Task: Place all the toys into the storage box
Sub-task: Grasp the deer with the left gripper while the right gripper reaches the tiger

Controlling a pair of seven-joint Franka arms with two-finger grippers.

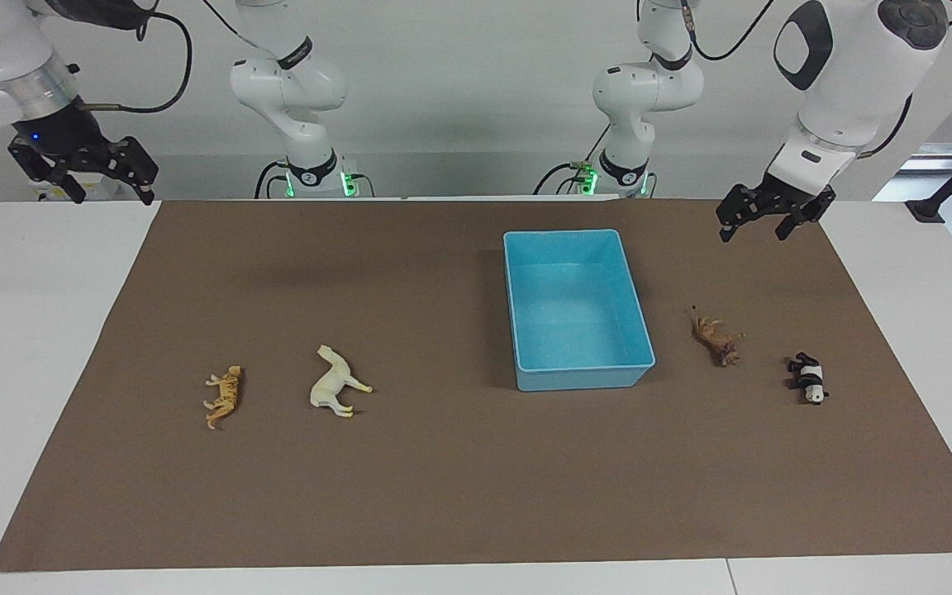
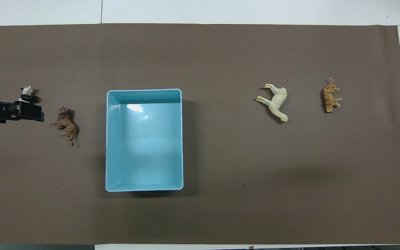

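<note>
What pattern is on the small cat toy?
Orange with dark stripes: a tiger. Clearest in the overhead view.

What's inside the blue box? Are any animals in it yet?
Nothing: the storage box is empty, its whole floor showing. The tiger, horse, lion and panda all lie outside on the brown mat.

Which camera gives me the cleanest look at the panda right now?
The facing view: the panda lies there fully exposed on the brown mat, nothing over it. In the overhead view the raised left gripper covers its lower part, so only the head and upper body show.
</note>
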